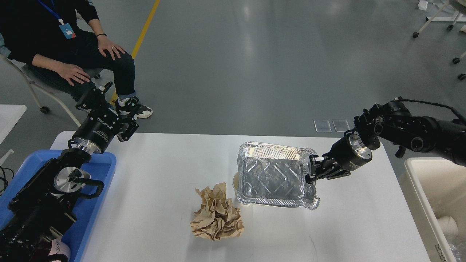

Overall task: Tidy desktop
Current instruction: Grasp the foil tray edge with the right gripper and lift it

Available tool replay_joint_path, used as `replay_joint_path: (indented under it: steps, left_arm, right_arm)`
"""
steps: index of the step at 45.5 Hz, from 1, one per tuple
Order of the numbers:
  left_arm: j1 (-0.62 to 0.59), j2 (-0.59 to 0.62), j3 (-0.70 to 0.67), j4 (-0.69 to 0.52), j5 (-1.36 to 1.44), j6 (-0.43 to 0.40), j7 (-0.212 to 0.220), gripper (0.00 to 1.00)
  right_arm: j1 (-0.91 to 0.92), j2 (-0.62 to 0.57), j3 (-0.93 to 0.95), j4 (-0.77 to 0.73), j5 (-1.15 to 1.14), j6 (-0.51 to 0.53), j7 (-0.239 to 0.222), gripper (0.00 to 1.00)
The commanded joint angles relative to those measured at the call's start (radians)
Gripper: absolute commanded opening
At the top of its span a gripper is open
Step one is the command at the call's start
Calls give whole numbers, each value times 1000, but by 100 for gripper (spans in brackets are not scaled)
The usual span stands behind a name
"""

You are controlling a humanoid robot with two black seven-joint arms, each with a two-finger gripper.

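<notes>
- Two black robot arms reach over the desktop [153,203], a large white table with rounded corners that fills the near half of the scene.
- Right gripper [314,171]: its fingers are pressed onto the right rim of a foil tray [273,176], pinching it. The tray is tilted, its far edge raised, over the middle of the table.
- A paper cup [236,181] stands just behind the tray's left edge; only a sliver of its rim shows, the rest is hidden by the foil.
- A crumpled ball of brown paper [217,214] lies on the table, near and to the left of the tray, close to its left corner but apart from it.
- Left gripper [109,105]: its fingers are spread apart and hold nothing; it hangs above the table's far left corner.
- A blue plastic tray [103,165] sits at the left edge of the table, under the left arm.
- A cream-coloured bin [415,178] stands off the table's right side, with pale objects inside.
- A person in dark clothes [72,47] sits on a chair at the far left, hands on knees, a blue lanyard badge on the chest.
- Grey floor stretches beyond, crossed by a yellow line [145,27].
</notes>
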Motion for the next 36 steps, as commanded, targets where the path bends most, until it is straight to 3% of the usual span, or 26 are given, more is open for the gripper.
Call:
replay_joint_path:
  steps: [1, 5, 6, 7, 11, 26, 36]
  left_arm:
    - [-10, 3, 4, 0, 8, 13, 19, 98]
    - [-4, 1, 7, -4, 11, 5, 58, 98]
    - [-6, 1, 13, -4, 11, 4, 77, 98]
    - [-9, 3, 45, -9, 11, 1, 124, 98]
    - [-18, 3, 131, -12, 13, 13, 167, 98]
    - [-37, 9, 332, -22, 17, 7, 170, 98]
    - [-30, 119, 494, -157, 79, 13, 175, 98]
  right_arm:
    - [3, -7, -1, 2, 0, 2, 0, 0]
    - [8, -23, 0, 2, 0, 1, -2, 0]
    - [12, -26, -1, 0, 0, 2, -2, 0]
    - [17, -42, -1, 2, 2, 2, -2, 0]
    - [20, -76, 0, 8, 2, 4, 0, 0]
    - [14, -124, 0, 12, 2, 5, 0, 0]
    - [11, -124, 0, 8, 0, -1, 0, 0]
